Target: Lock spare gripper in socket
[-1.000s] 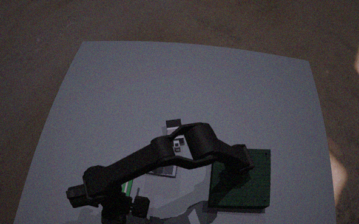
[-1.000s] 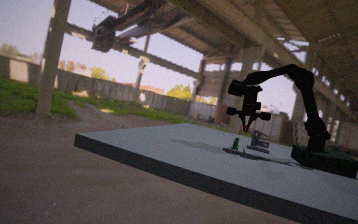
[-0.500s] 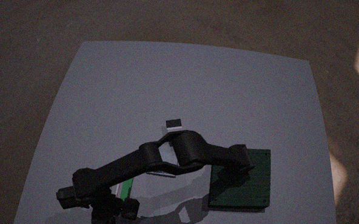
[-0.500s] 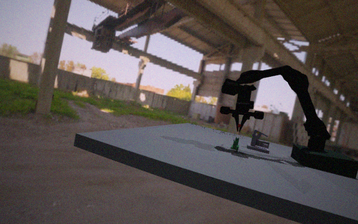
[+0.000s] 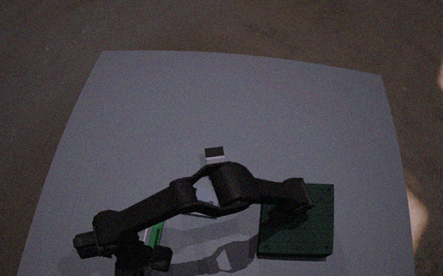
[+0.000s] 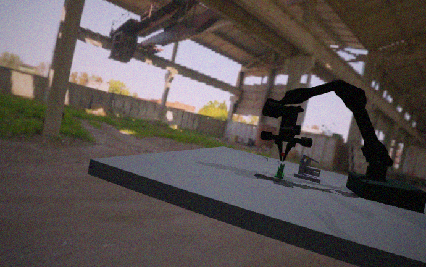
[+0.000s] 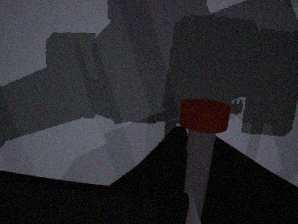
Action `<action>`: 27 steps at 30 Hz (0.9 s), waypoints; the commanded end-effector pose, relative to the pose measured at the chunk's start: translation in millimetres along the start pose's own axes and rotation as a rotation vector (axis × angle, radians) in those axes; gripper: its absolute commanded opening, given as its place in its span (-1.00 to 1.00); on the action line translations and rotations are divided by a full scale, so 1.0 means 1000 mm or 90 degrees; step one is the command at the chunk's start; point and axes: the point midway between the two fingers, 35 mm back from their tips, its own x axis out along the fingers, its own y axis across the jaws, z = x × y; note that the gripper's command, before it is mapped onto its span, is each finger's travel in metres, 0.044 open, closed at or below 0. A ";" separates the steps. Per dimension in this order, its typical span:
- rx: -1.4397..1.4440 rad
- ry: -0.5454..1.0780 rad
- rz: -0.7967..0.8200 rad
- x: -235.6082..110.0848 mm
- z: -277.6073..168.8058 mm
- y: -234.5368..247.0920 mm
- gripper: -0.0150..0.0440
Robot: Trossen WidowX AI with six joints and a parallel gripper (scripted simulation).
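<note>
Top view: one arm (image 5: 183,201) reaches from its single green base (image 5: 316,233), near the table's (image 5: 226,101) near right edge, toward the near left corner. One green spare gripper (image 5: 156,233) shows beside the wrist; one mount (image 5: 214,154) stands mid-table.

Exterior view: the gripper (image 6: 283,156) hangs straight above the spare gripper (image 6: 279,172), apart from the table, with the mount (image 6: 306,171) nearby.

Wrist view: two dark fingers pinch one grey pin (image 7: 197,163) with a red head.
</note>
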 end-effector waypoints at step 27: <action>0.003 -0.006 -0.011 0.045 -0.007 -0.001 -0.49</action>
